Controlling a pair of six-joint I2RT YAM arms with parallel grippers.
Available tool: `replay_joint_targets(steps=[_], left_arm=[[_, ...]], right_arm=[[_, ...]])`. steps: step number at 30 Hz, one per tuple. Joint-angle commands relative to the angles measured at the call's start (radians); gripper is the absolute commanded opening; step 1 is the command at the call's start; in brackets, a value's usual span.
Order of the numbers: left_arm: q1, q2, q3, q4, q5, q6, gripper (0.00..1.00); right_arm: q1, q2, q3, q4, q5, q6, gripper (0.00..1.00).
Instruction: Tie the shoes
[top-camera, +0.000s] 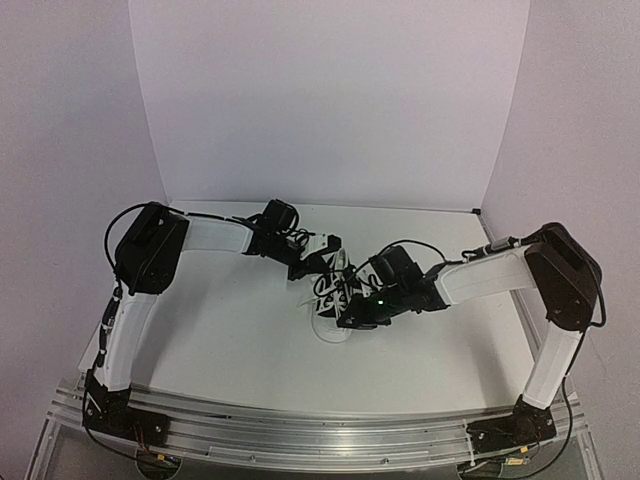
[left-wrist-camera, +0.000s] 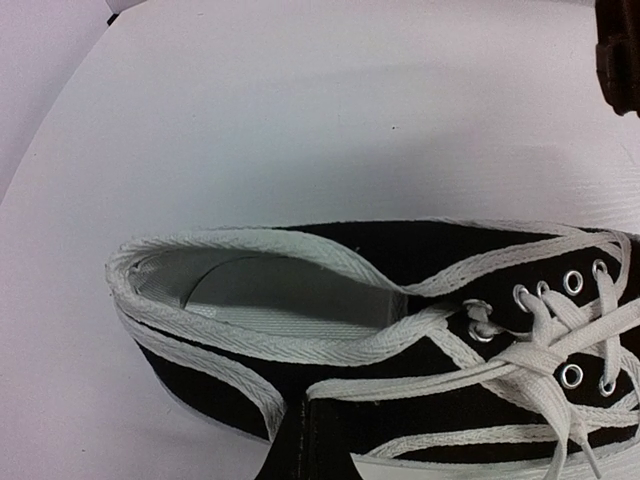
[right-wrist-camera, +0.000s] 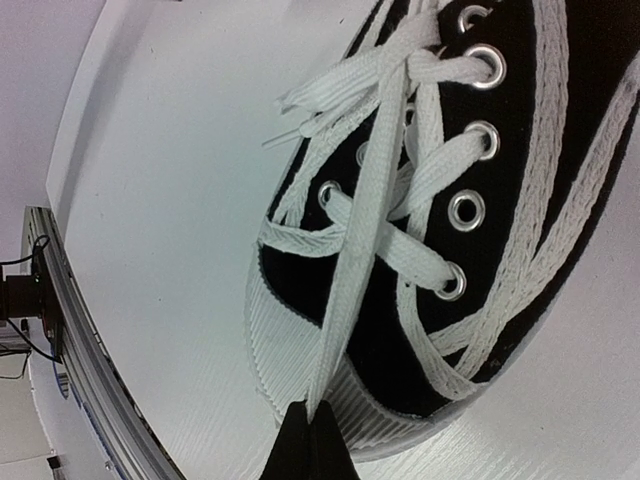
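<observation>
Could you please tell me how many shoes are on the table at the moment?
1. The black sneaker lies mid-table between the left gripper and right gripper, each pinching a lace. Part of the table is covered, though no second shoe shows.

Sneaker (top-camera: 328, 300) is lying mid-table (top-camera: 220, 340), btwn the two grippers. L gripper (top-camera: 320, 268) is sitting just behind it, far-left side. R gripper (top-camera: 346, 318) is sitting right up against its near-right side. The laces (right-wrist-camera: 375, 215) are crossing over the sneaker's top. One strand is running from the eyelets past the toe end into the pinched R fingertips (right-wrist-camera: 295, 450). Another is leading rightward from the closed L fingertips (left-wrist-camera: 285, 450), w/ the heel opening up-left of them. Rail (top-camera: 300, 435) is running along the table's near edge.
</observation>
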Motion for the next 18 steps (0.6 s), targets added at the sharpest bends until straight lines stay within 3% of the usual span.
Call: replay_joint_targets(steps=[1, 9, 18], left_arm=[[0.019, 0.051, 0.034, 0.041, -0.105, 0.023, 0.00], [0.020, 0.031, 0.043, -0.009, -0.093, 0.009, 0.00], [0.015, -0.083, -0.009, -0.236, -0.014, -0.098, 0.00]], right_arm=[[0.021, 0.018, -0.050, -0.072, -0.036, 0.011, 0.00], [0.010, -0.042, -0.023, -0.084, -0.014, -0.020, 0.00], [-0.132, -0.102, 0.058, -0.153, 0.043, -0.131, 0.00]])
